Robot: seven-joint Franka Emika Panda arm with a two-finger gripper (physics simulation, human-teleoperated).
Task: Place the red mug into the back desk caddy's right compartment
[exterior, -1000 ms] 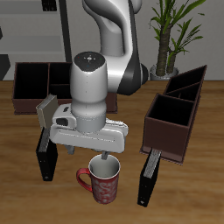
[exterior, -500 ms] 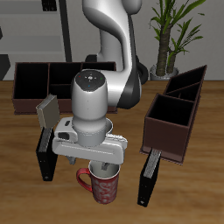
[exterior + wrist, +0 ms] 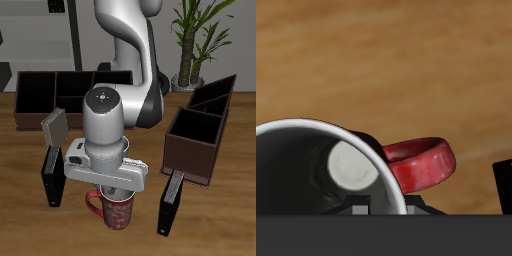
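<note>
Red mug [image 3: 116, 209] with pale swirls, red handle [image 3: 421, 164], white inside, upright near the table's front edge, gripper [image 3: 117, 192] low over its rim (finger spread hidden, cannot tell), one back desk caddy [image 3: 50, 95] far behind, one angled caddy [image 3: 200, 132], two black books [image 3: 53, 178].

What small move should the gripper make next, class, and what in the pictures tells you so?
Probably close the fingers on the mug's wall. The gripper is down at the red mug, which stands upright on the table, and the wrist view shows one finger pad inside the white rim. Whether the jaws already pinch cannot be told. The back caddy awaits farther back.
</note>
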